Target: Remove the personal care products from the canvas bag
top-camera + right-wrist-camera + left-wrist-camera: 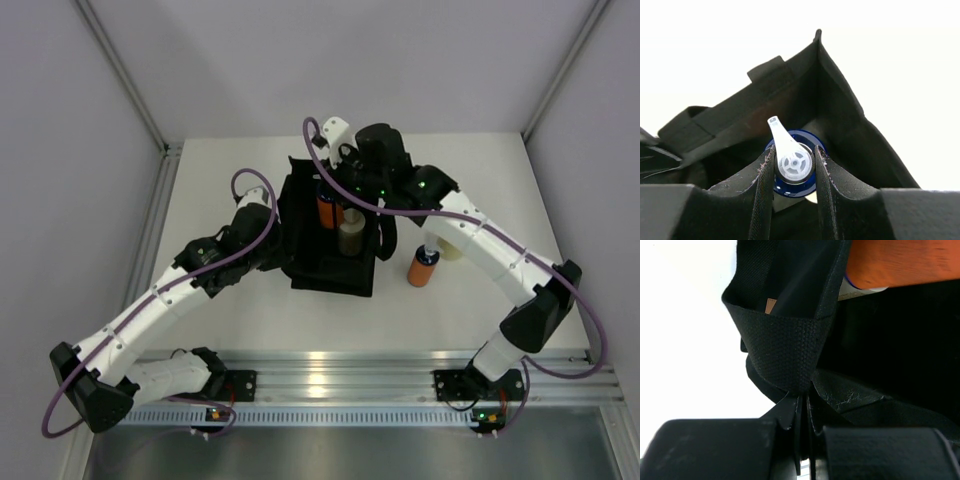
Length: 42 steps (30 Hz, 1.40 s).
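from above, the black canvas bag (325, 275) stands open mid-surface (220, 180), with an orange bottle (328, 212) and a beige cylinder (351, 238) upright inside it, side by side. a second orange bottle (423, 268) stands outside, just right of the bag, and a pale yellow-green bottle (450, 252) sits beside it, mostly hidden under the right arm (480, 235). the left arm (215, 262) reaches to the bag's left wall, and the right arm bends down over the far end of the opening. in the left wrist view, the left jaws are clenched on a fold of the bag's woven rim (785, 345), fabric pinched flat between them, with the orange bottle's body showing at the top right. in the right wrist view, the right jaws look clamped on the bottle's white pump head (792, 191), one finger on each side and the white spout (790, 160) centred between them, the bag's walls rising around. the step in hand looks to be lifting this bottle out. it calls for a straight vertical pull so the body clears the rim and does not nudge the beige cylinder, while the left jaws hold the wall down and taut. the pump head is a small hold, so a slow rise should guard against slipping.
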Tool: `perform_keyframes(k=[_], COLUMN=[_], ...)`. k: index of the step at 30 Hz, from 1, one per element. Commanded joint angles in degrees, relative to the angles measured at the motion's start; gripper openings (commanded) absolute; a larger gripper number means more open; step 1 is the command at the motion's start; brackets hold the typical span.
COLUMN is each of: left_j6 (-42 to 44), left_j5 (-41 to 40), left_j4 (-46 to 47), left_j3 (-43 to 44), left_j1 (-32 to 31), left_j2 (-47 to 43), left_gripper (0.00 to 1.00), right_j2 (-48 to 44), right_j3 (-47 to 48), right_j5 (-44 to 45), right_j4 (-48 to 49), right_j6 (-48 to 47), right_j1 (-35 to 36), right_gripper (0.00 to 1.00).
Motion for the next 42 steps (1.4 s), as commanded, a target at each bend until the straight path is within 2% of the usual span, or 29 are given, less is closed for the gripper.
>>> perform_keyframes(k=[1, 22, 31, 39, 42], left_j6=[0.11, 0.02, -0.33, -0.68, -0.86], left_j5=[-0.87, -0.26, -0.08, 0.36, 0.62], left_j4=[1.60, 1.69, 1.60, 1.60, 1.60], left_j3=[1.05, 0.88, 0.35, -0.18, -0.53], left_j1=[0.01, 0.01, 0.01, 0.01, 0.01], left_j2=[0.52, 0.08, -0.45, -0.63, -0.80], left_gripper=[0.00, 0.00, 0.00, 0.00, 0.00], right_j2=[-5.58, -11.65, -13.76, -14.99, -15.69], right_j3=[6.81, 14.99, 17.28, 17.72, 17.45], right_j5=[1.02, 4.10, 12.44, 18.16, 17.28], right_j4=[0.49, -3.21, -3.12, -3.21, -3.21], right_j6=[-1.19, 4.35, 7.34, 9.62, 12.52], right_j1=[1.65, 2.53, 1.92, -1.15, -5.10], right_gripper=[0.00, 0.00, 0.00, 0.00, 0.00])
